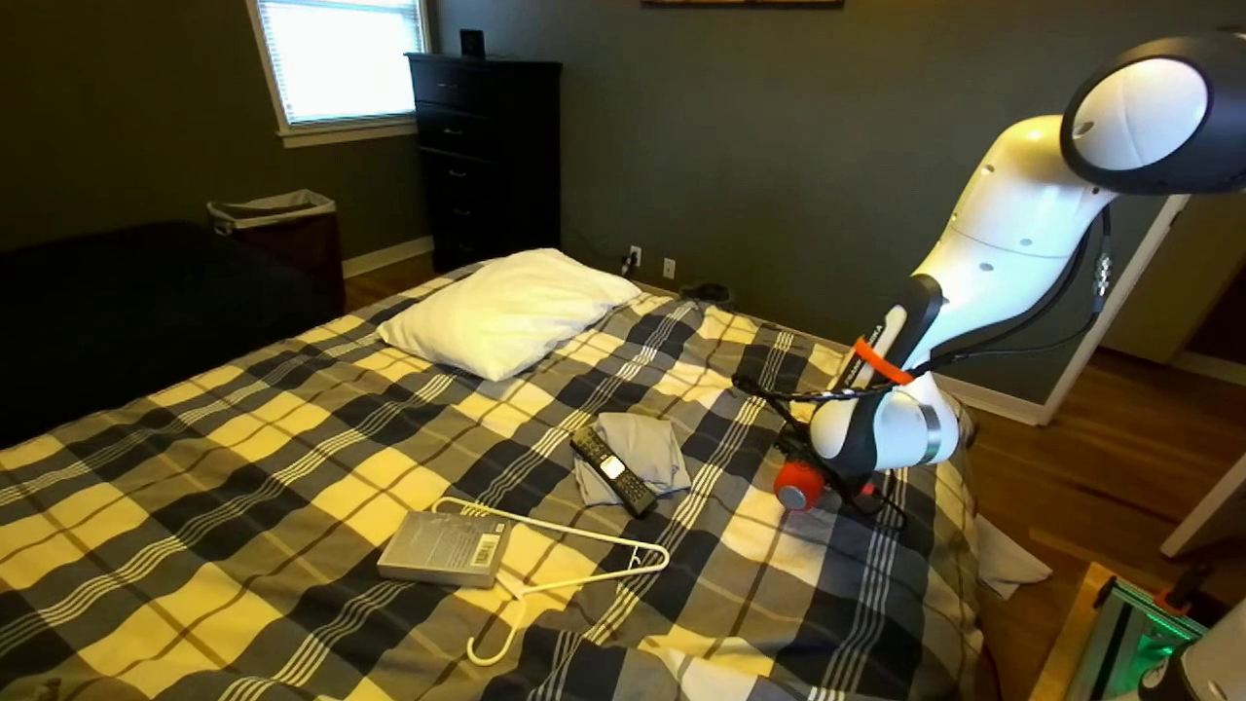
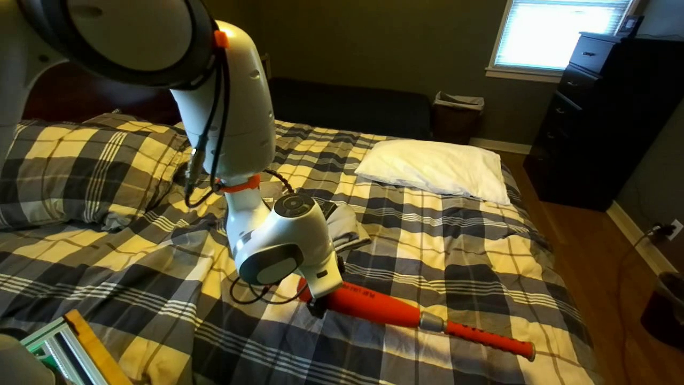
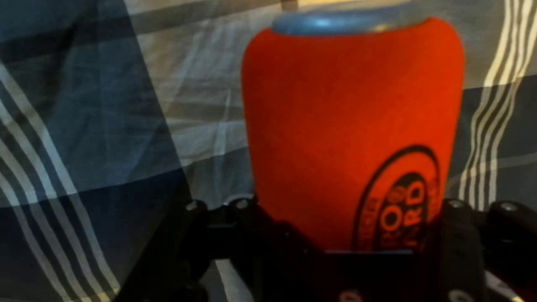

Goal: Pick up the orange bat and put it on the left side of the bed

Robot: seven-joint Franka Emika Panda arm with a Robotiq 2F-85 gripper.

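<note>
The orange bat (image 1: 798,489) lies near the bed's edge in an exterior view, its barrel end showing. In an exterior view the whole bat (image 2: 377,306) shows, with its narrow handle pointing away from the arm. The bed (image 1: 243,477) has a yellow, black and white plaid cover. My gripper (image 1: 857,501) is low over the bat's thick end, pointing down. In the wrist view the bat (image 3: 348,113) stands between the two fingers of my gripper (image 3: 350,205), one on each side, with no clear gap. They grip it.
A white pillow (image 1: 511,312) lies on the bed's far part. A dark remote (image 1: 615,472) rests on a folded grey cloth (image 1: 657,453). A grey box-like pad (image 1: 438,550) and a white hanger (image 1: 584,582) lie nearby. Plaid pillows (image 2: 96,166) lie behind the arm.
</note>
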